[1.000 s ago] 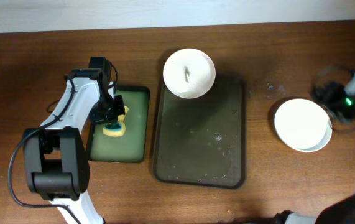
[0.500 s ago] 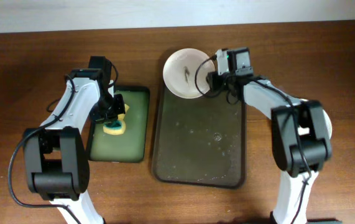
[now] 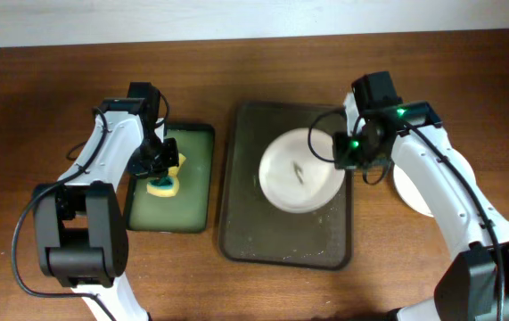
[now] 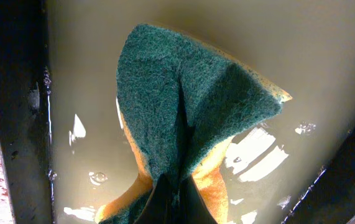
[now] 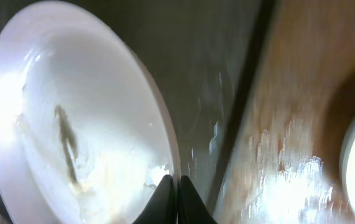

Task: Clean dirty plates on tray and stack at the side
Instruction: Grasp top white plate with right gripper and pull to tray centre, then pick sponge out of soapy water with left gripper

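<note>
Overhead, right of centre: round, glossy white plate (image 3: 300, 171) inside the outline of the dark brown tray (image 3: 245, 223) with its rounded corners and wet sheen, thin dark smear across the plate's middle. Right gripper (image 3: 339, 152) pinched shut on the plate's right rim. Left of frame: left gripper (image 3: 160, 169) clamped on a folded sponge (image 3: 163, 185) (coarse green scrub face, soft yellow foam) above a small greenish tray (image 3: 192, 178). At right, a white plate stack (image 3: 410, 192) on the wooden table (image 3: 40, 98), partly hidden by the arm.
</note>
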Tool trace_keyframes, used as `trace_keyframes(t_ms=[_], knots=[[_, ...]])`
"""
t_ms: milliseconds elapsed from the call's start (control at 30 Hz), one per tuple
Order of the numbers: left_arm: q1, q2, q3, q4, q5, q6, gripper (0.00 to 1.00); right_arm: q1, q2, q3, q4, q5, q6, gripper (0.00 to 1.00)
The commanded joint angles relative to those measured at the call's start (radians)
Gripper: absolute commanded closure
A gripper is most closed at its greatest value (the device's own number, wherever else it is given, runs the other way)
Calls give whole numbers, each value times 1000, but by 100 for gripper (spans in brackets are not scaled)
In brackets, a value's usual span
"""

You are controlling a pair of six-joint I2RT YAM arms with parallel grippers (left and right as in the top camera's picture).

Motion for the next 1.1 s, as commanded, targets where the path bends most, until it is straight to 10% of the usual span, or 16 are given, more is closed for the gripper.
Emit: trace_keyframes(t_ms=[0,100,133,400,667,1067], knots=[[1,-14,3,6,7,24,100,-1,21,-167,94,3,165,96],[1,-14,3,8,7,24,100,-1,21,-322,308,-77,328,91],[1,-14,3,9,7,24,100,-1,21,-340,364,-164,332,61],[0,-13,-27,93,7,24,100,-3,-120,-136,258,-31,-47,60],[-63,-13,-308,405,0,9,100,-4,-41,-163,169,9,-79,48],[-71,-26,276,-136,178,28,100,-4,230,-171,262,-58,-146,63]])
